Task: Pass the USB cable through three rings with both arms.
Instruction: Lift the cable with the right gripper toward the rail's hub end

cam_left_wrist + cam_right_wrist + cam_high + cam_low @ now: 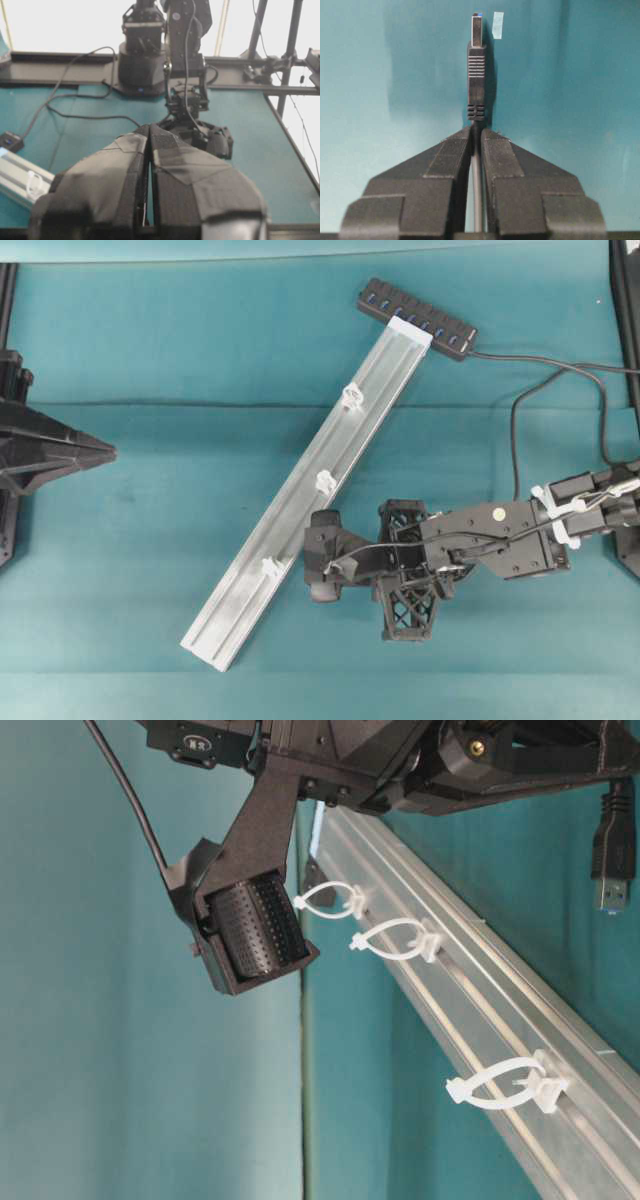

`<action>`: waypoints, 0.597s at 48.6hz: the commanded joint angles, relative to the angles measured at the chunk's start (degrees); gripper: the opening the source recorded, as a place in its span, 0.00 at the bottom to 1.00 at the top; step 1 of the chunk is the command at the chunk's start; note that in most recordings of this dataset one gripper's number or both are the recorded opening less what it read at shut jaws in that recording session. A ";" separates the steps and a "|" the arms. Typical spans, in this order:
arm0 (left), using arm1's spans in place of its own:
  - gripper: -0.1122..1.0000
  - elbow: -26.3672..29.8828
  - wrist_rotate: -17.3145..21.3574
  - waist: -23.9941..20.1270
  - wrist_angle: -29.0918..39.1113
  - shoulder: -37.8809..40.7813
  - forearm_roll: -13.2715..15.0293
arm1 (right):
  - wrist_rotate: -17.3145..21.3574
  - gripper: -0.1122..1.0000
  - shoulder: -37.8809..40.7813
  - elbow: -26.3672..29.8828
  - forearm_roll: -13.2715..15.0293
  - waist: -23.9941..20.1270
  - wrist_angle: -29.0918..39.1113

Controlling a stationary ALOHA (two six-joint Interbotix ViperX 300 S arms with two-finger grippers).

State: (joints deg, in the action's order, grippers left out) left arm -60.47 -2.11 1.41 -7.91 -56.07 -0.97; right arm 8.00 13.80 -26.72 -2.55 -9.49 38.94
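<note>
Right tool (476, 137) – clamps USB cable (476, 90), cord mostly hidden | left tool (149, 150) – closed, empty

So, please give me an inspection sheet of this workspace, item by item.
Surface: teal table, bare around the rail.
Job's things: silver rail lies diagonally; three rings stand on it, none threaded; USB cable plug points away from the right wrist camera.
Clutter: black hub at the rail's far end.
Hands: right hand shut on the USB cable behind its plug; left hand shut, empty.
Cables: hub cord runs toward the right edge.
Surroundings: black frame bars.
</note>
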 commanded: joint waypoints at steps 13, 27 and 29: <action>0.10 1.23 0.00 0.09 -0.35 0.26 -0.18 | -0.53 0.20 1.05 0.00 0.09 0.18 0.35; 0.10 1.14 0.00 0.09 -0.26 0.44 -0.18 | -0.70 0.20 -1.32 3.60 0.00 0.79 4.39; 0.10 1.14 0.00 0.09 -0.26 0.53 -0.18 | -1.05 0.20 -1.76 4.48 0.09 1.23 5.62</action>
State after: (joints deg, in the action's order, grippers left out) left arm -60.47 -2.11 1.49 -7.91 -55.99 -0.97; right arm 7.91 13.10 -24.17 -2.55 -8.88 42.89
